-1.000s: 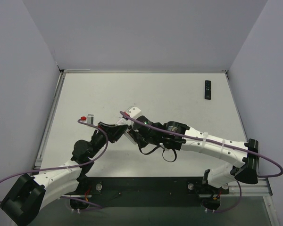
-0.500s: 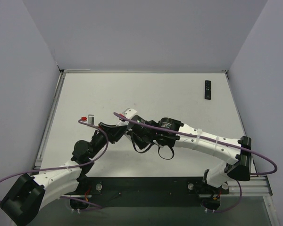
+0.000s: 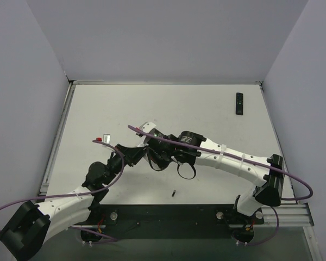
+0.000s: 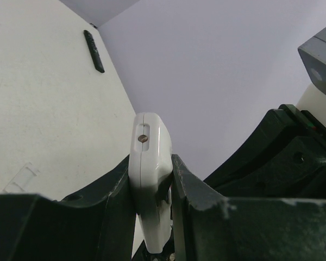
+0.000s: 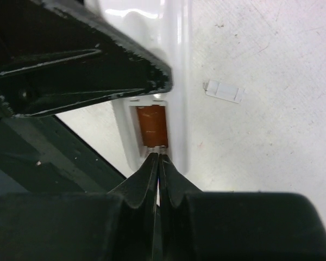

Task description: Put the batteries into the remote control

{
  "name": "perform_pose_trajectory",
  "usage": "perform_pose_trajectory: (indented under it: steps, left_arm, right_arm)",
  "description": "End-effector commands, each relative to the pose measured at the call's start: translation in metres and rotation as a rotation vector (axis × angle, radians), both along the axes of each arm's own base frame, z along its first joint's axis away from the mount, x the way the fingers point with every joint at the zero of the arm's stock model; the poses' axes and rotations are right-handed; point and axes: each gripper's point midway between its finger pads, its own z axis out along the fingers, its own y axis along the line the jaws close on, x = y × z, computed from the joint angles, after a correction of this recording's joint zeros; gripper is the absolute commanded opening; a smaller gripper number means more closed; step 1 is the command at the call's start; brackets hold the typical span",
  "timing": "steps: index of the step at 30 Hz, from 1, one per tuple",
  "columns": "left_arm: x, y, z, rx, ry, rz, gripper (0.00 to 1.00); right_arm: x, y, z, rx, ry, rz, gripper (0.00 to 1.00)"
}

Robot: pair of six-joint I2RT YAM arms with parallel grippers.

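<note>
The left gripper (image 4: 152, 176) clamps the white remote (image 4: 148, 155) above the desk (image 3: 206, 109), turning its open battery bay (image 5: 152, 126) toward the right gripper (image 5: 158, 160). That gripper's closed tips, which look empty, sit at the bay's end. One battery (image 3: 174, 192) lies loose by the desk's near edge, with room around it.

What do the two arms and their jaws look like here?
The left arm and right arm have white shells with black joints and bases. A purple cable loops along each, held by white ties. The jaws are black with scuffed, chipped edges.
</note>
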Motion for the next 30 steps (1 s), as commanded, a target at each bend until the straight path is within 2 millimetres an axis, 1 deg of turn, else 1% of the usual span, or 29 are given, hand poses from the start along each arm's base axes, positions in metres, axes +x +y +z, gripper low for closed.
perform_pose_trajectory:
  steps: [1, 2, 3, 4, 5, 6, 7, 8, 9, 10, 11, 12, 13, 14, 15, 16, 17, 18, 19, 20, 21, 22, 24, 25, 27, 28, 29, 30]
  left_arm:
    - [0.012, 0.010, -0.013, -0.024, 0.104, 0.082, 0.00]
    - [0.015, 0.012, -0.024, 0.023, 0.124, 0.102, 0.00]
    - [0.020, 0.015, -0.031, 0.086, 0.110, 0.137, 0.00]
    - [0.024, 0.015, -0.029, 0.110, 0.113, 0.149, 0.00]
    - [0.025, 0.018, -0.040, 0.162, 0.139, 0.162, 0.00]
    - [0.026, 0.020, -0.040, 0.200, 0.116, 0.169, 0.00]
    - [0.027, 0.021, -0.036, 0.212, 0.107, 0.175, 0.00]
    - [0.026, 0.025, -0.041, 0.242, 0.124, 0.184, 0.00]
    - [0.027, 0.028, -0.041, 0.271, 0.110, 0.198, 0.00]
    - [0.027, 0.032, -0.046, 0.304, 0.124, 0.205, 0.00]
    - [0.025, 0.035, -0.041, 0.307, 0.109, 0.211, 0.00]
    - [0.026, 0.039, -0.041, 0.324, 0.104, 0.229, 0.00]
    - [0.026, 0.042, -0.041, 0.335, 0.104, 0.234, 0.00]
    - [0.023, 0.046, -0.041, 0.345, 0.107, 0.241, 0.00]
    - [0.023, 0.049, -0.039, 0.357, 0.099, 0.255, 0.00]
    - [0.022, 0.053, -0.045, 0.386, 0.119, 0.264, 0.00]
    - [0.021, 0.057, -0.032, 0.376, 0.091, 0.276, 0.00]
    - [0.022, 0.062, -0.030, 0.401, 0.079, 0.300, 0.00]
    - [0.019, 0.067, -0.036, 0.442, 0.100, 0.308, 0.00]
    - [0.017, 0.072, -0.025, 0.438, 0.077, 0.329, 0.00]
    - [0.018, 0.080, -0.012, 0.450, 0.051, 0.365, 0.00]
    - [0.015, 0.087, -0.018, 0.496, 0.076, 0.377, 0.00]
    - [0.011, 0.101, 0.006, 0.494, 0.034, 0.435, 0.00]
    - [0.008, 0.107, 0.004, 0.523, 0.045, 0.446, 0.00]
    - [0.004, 0.119, 0.015, 0.522, 0.024, 0.488, 0.00]
    - [0.000, 0.123, 0.018, 0.532, 0.028, 0.496, 0.00]
    - [-0.003, 0.128, 0.024, 0.520, 0.014, 0.510, 0.00]
    - [-0.005, 0.131, 0.026, 0.521, 0.013, 0.521, 0.00]
  right_arm:
    - [0.019, -0.014, -0.012, -0.080, -0.006, -0.038, 0.00]
    - [0.022, -0.017, -0.013, -0.091, -0.015, -0.035, 0.00]
    - [0.024, -0.021, -0.018, -0.103, -0.015, -0.038, 0.00]
    - [0.024, -0.025, -0.015, -0.093, -0.022, -0.038, 0.01]
    - [0.024, -0.027, -0.014, -0.083, -0.024, -0.045, 0.09]
    - [0.023, -0.038, -0.026, -0.105, -0.011, -0.055, 0.14]
    - [0.022, -0.044, -0.023, -0.086, -0.015, -0.059, 0.19]
    - [0.019, -0.048, -0.029, -0.081, -0.004, -0.065, 0.27]
    - [0.019, -0.054, -0.034, -0.079, 0.008, -0.068, 0.30]
    - [0.010, -0.066, -0.049, -0.102, 0.030, -0.054, 0.34]
    - [0.006, -0.067, -0.055, -0.093, 0.038, -0.044, 0.39]
    - [0.002, -0.072, -0.061, -0.098, 0.048, -0.043, 0.41]
    - [-0.009, -0.081, -0.076, -0.124, 0.074, -0.025, 0.43]
    - [-0.014, -0.081, -0.082, -0.121, 0.080, -0.014, 0.47]
    - [-0.021, -0.082, -0.089, -0.126, 0.098, -0.003, 0.49]
    - [-0.032, -0.080, -0.095, -0.129, 0.111, 0.033, 0.50]
    - [-0.040, -0.080, -0.108, -0.136, 0.125, 0.063, 0.52]
    - [-0.052, -0.076, -0.115, -0.124, 0.165, 0.103, 0.52]
    - [-0.059, -0.073, -0.123, -0.135, 0.186, 0.133, 0.52]
    - [-0.071, -0.069, -0.130, -0.138, 0.201, 0.179, 0.51]
    - [-0.077, -0.067, -0.135, -0.149, 0.212, 0.199, 0.50]
    - [-0.085, -0.065, -0.143, -0.172, 0.239, 0.234, 0.50]
    - [-0.100, -0.056, -0.148, -0.182, 0.266, 0.293, 0.49]
    - [-0.107, -0.055, -0.156, -0.202, 0.296, 0.313, 0.49]
    - [-0.117, -0.046, -0.159, -0.204, 0.313, 0.347, 0.47]
    - [-0.119, -0.045, -0.164, -0.220, 0.327, 0.349, 0.46]
    - [-0.121, -0.045, -0.165, -0.222, 0.341, 0.344, 0.44]
    - [-0.122, -0.044, -0.165, -0.221, 0.345, 0.339, 0.43]
